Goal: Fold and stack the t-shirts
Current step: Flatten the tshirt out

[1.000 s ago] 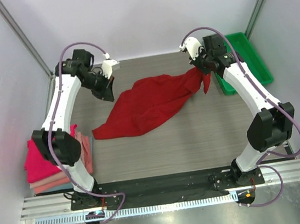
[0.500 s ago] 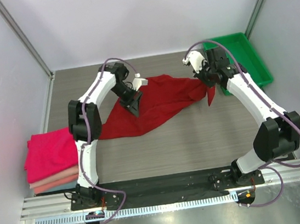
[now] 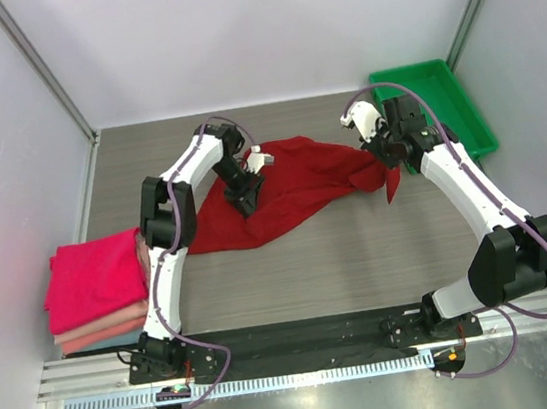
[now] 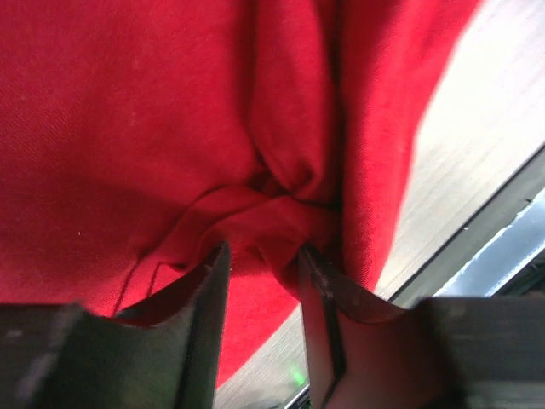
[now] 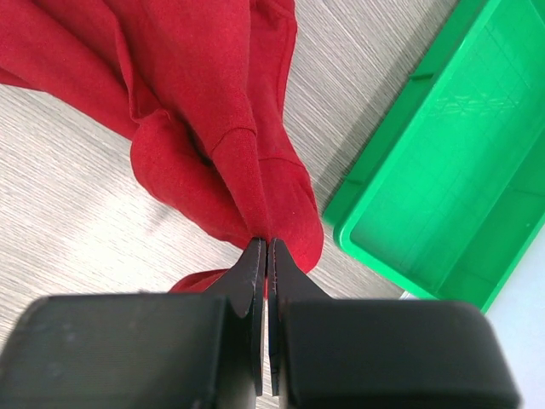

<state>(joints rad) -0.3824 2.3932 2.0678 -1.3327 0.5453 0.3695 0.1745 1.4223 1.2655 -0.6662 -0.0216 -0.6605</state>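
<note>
On the counter (image 3: 361,253), between both arms, sprawls the large crumpled dark crimson cloth t-shirt (image 3: 296,186). Right jaws are clamped on its edge near the green plastic tray (image 3: 452,105); left jaws stand apart astride a bunched fold. Limp, light stuff, so I'd take corners.

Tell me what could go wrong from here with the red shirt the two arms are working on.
1. The left gripper has its jaws apart over a bunched fold of the red shirt. Closing there may well grab several layers, so the shirt would not spread flat.
2. The right gripper pinches only a thin edge of it, beside the green tray. A pull might slip the cloth free or drag it onto the tray.
</note>
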